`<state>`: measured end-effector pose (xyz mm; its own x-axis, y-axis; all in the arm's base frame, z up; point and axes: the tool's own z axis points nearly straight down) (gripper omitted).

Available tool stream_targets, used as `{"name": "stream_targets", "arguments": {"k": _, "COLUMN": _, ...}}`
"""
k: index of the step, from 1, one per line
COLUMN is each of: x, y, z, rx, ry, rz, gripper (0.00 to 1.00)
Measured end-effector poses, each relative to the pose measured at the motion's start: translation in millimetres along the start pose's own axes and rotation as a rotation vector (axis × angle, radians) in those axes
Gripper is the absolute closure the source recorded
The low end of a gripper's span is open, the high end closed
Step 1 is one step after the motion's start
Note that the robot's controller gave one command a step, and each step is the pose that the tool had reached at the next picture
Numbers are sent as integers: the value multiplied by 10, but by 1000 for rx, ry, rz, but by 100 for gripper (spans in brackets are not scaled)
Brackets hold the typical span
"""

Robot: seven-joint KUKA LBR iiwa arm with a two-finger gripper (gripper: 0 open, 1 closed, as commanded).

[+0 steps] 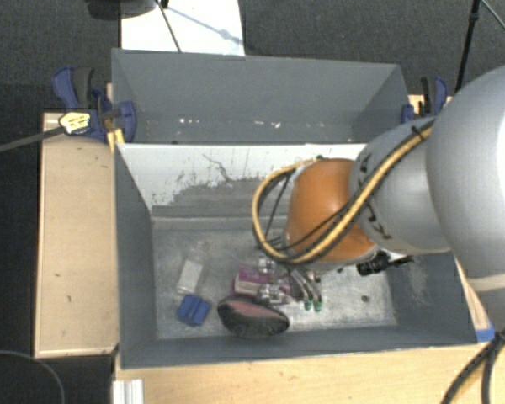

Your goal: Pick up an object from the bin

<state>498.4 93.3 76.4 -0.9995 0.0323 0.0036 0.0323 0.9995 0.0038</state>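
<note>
Hanging over scuffed grey bin floor point(364, 306), beside dark oval object point(252, 319), jaws' spread unclear.

- This is a robotics lab or test cell, viewed from above.
- A large grey robot arm point(480, 167) reaches in from the right. It has an orange wrist cover point(324, 209) and looped black-and-yellow cables point(269, 221).
- The arm works inside a grey metal bin point(252, 91) with scuffed, scratched walls.
- Dark carpet point(34, 23) lies around the bin.
- A loose black cable point(21, 139) trails across the carpet.
- A white sheet of paper point(198, 19) lies beyond the bin.
</note>
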Motion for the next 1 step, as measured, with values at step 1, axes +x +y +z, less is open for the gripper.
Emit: {"name": "stream_targets", "arguments": {"k": 1, "x": 81, "y": -187, "z": -1588, "rx": 2, "ry": -12, "rz": -56, "gripper": 100}}
